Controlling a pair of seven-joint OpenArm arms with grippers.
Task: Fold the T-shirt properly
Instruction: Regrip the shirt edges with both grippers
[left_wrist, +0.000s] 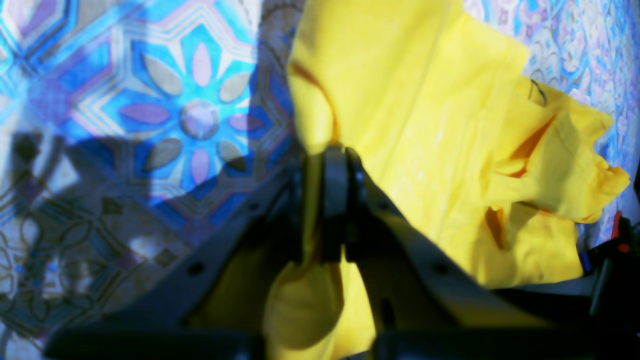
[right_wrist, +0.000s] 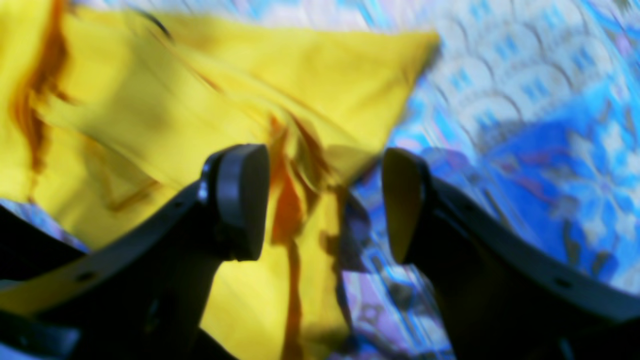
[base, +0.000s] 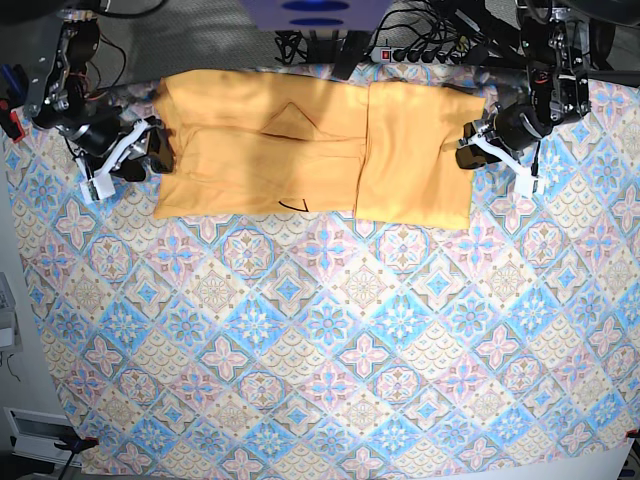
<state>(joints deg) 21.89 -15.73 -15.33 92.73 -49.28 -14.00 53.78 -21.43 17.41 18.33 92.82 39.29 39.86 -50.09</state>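
Your T-shirt (base: 300, 160) lies flat at the far edge of the tablecloth (base: 330, 350), partly folded: one end is turned over the body, forming a rectangular panel on the base view's right, with a small triangular flap near the top centre. A dark curved trim line shows at the near hem.

Your left gripper (left_wrist: 332, 200) sits at the shirt's edge on the base view's right. Its jaws are pressed together on a fold of yellow cloth; the wrist view shows fabric passing between the fingers (left_wrist: 350, 210) and bunching below them.

Your right gripper (right_wrist: 325, 200) sits at the opposite edge of the shirt. Its jaws stand wide apart and hold nothing; a creased corner of the shirt lies on the tablecloth beneath the gap.

Behind the table you see a power strip (base: 400, 52) and a tangle of cables (base: 440, 30). Nothing lies on the patterned cloth between the two arms except the shirt. Both wrist views are blurred, so fine detail cannot be read.
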